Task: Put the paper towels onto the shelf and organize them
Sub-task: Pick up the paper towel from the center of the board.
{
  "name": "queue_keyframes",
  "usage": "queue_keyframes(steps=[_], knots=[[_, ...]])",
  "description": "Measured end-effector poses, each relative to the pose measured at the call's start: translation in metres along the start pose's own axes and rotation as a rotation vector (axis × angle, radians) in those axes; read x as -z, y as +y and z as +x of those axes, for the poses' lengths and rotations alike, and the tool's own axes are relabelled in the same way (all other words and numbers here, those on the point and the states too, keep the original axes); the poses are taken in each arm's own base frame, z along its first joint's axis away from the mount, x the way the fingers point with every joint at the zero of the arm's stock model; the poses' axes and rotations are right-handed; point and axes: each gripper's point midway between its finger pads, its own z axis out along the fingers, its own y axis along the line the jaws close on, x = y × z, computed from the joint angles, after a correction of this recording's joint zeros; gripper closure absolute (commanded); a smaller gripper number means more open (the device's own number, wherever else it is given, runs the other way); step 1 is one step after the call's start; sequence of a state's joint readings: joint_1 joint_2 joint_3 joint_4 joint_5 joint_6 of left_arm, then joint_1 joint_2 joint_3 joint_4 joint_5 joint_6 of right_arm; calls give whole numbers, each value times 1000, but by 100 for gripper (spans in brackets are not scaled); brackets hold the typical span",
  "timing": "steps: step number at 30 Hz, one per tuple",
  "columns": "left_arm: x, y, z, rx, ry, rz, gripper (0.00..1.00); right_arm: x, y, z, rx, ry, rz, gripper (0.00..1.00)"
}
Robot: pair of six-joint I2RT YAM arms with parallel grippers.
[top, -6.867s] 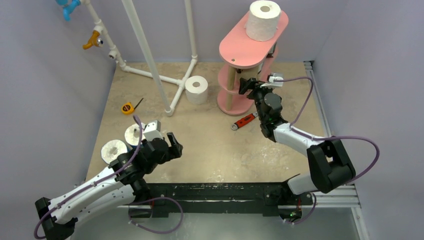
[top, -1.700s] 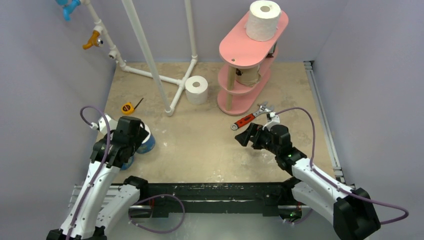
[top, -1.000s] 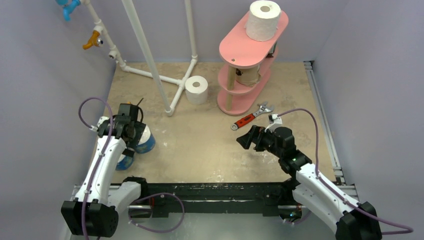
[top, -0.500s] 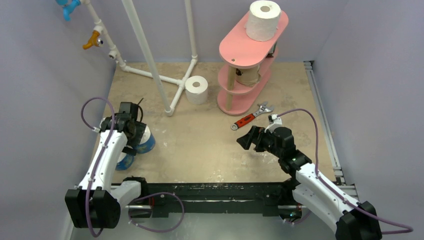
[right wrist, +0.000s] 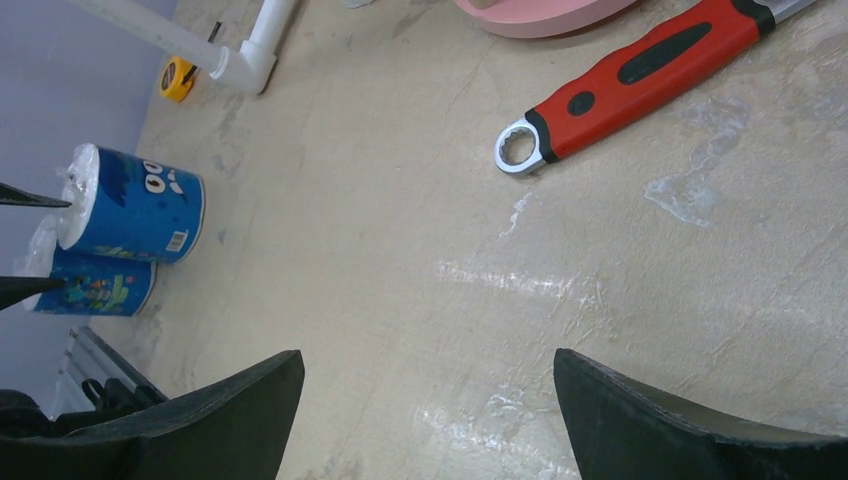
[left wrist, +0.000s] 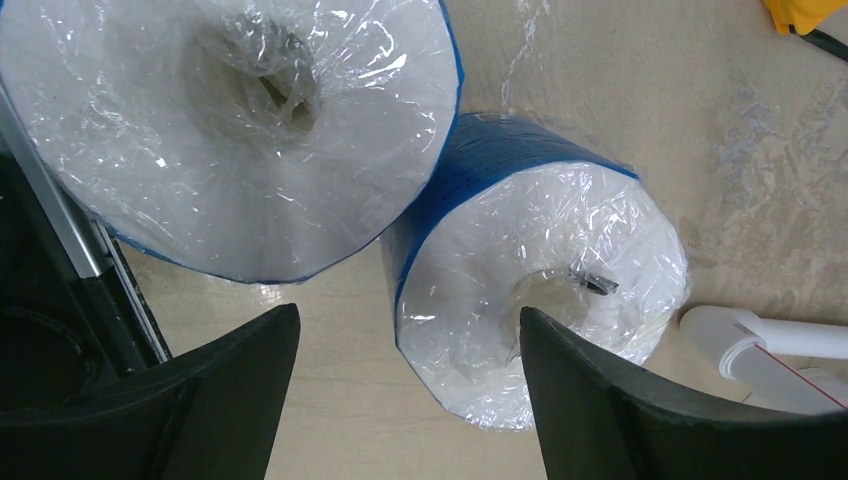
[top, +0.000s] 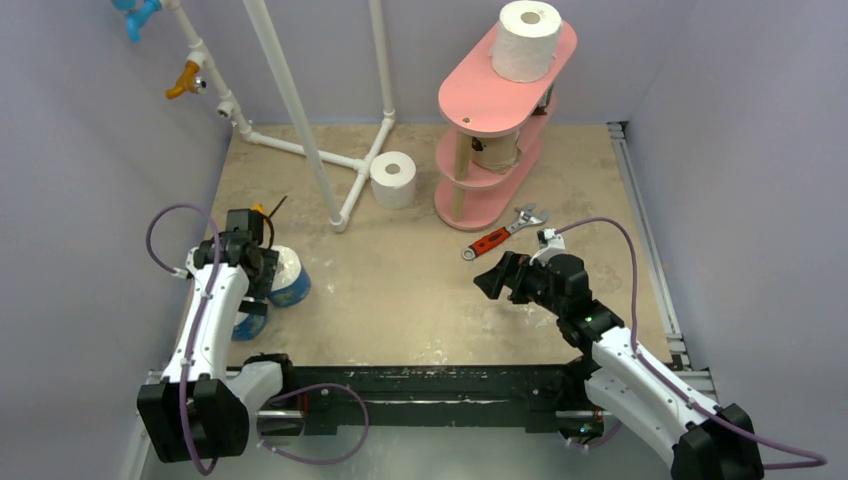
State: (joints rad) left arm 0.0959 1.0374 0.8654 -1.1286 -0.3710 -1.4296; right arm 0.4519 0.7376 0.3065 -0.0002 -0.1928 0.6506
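Two blue-wrapped paper towels stand side by side at the near left, one [top: 288, 281] [left wrist: 540, 290] further from the edge than the other [top: 247, 323] [left wrist: 230, 130]. My left gripper [top: 258, 268] [left wrist: 408, 315] hangs open just above the first one, holding nothing, one finger over its core and the other over bare floor beside it. A bare white roll [top: 393, 178] stands by the pipe frame. The pink shelf [top: 480, 100] carries a white roll [top: 527, 40] on its top board and a tan one [top: 492, 150] on the middle board. My right gripper [top: 490, 278] [right wrist: 425, 360] is open over bare floor.
A red-handled wrench [top: 497, 238] [right wrist: 640, 80] lies between the shelf's base and my right gripper. A yellow tape measure [right wrist: 177, 78] sits near the foot of the white pipe frame [top: 340, 170], just beyond the blue rolls. Pale lavender walls close in both sides.
The left arm has swung a little to the left over the blue rolls and its jaws are about as open as before. The right arm has moved back from the shelf and lower, its gripper opening wider.
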Motion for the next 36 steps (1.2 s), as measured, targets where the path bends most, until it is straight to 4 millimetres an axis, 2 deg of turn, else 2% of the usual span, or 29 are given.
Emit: queue_keyframes(steps=[5,11,19,27,31,36], knots=[[-12,-5,6,-10,17,-26,22,0,0,0,0,1,1,2],[-29,-5,16,-28,41,-35,30,1,-3,2,-4,12,16,2],[-37,-18,21,-58,54,29,49,1,-7,5,-7,19,38,2],[-35,-19,24,-99,60,84,73,2,-7,4,-10,18,42,3],[-31,-19,29,-132,88,110,78,2,-6,2,-11,15,41,3],[-19,-17,34,-177,123,159,77,2,-2,-4,-10,2,35,3]])
